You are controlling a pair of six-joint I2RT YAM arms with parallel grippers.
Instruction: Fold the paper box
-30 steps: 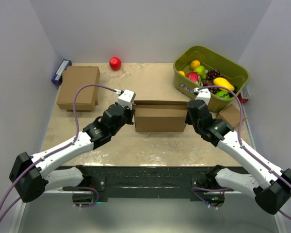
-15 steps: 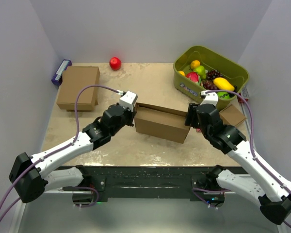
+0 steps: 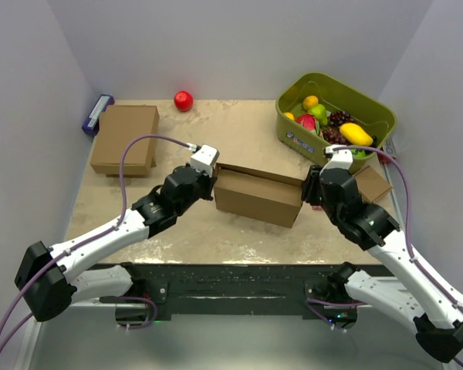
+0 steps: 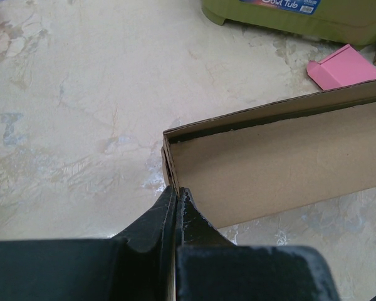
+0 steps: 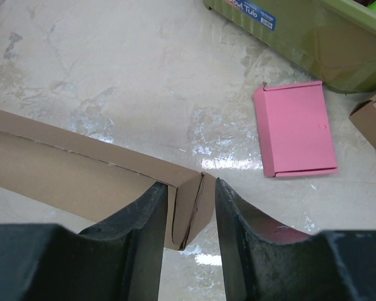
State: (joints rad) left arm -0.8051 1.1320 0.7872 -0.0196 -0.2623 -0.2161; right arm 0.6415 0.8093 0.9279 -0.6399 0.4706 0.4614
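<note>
The paper box (image 3: 256, 194) is a shallow brown cardboard box held askew above the middle of the table, its right end nearer to me. My left gripper (image 3: 211, 179) is shut on the box's left end wall; in the left wrist view the fingers (image 4: 163, 216) pinch that thin wall at the corner of the paper box (image 4: 282, 163). My right gripper (image 3: 309, 190) is at the right end. In the right wrist view the right gripper (image 5: 189, 185) stands open astride the folded end of the paper box (image 5: 81, 169), with a gap at the right finger.
A green tub (image 3: 374, 116) of toy fruit stands at the back right, with a small cardboard cube (image 3: 370, 183) and a pink card (image 5: 294, 128) near it. A closed brown box (image 3: 125, 139) and a blue item (image 3: 97, 114) lie at the back left, a red ball (image 3: 184, 100) by the wall.
The right gripper let go of the box's right end, drew back to the right, and its jaws now straddle that end. The box's right end swung nearer. The left grip held.
</note>
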